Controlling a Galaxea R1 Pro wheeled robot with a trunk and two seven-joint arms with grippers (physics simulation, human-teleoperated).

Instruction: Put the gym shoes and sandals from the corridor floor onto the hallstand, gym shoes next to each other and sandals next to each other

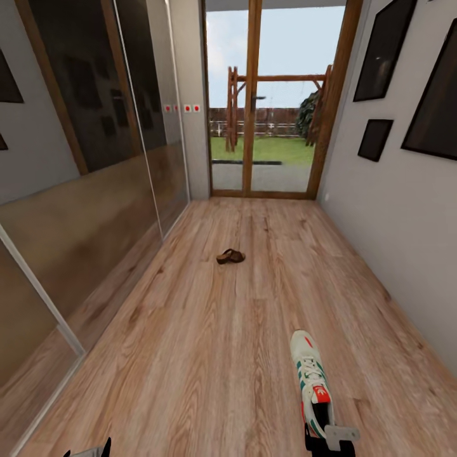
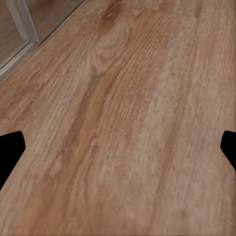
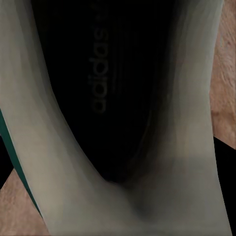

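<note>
Currently the right gripper (image 1: 329, 438) sits at the heel of a white lace-up gym shoe with green side stripes and red tongue label (image 1: 311, 381); the right wrist view looks into its dark insole, jaws either side of the collar, apparently clamped on it. The left gripper (image 2: 118, 147) hangs spread over bare light-brown wood-plank corridor floor (image 1: 209, 355), holding nothing. One brown open-backed sandal (image 1: 230, 256) lies well ahead, mid-corridor, toward the wood-framed glass door (image 1: 266, 101).

Risk: a heel-only grip leaves the toe unsupported; the shoe may pivot or slip out during transport.
</note>
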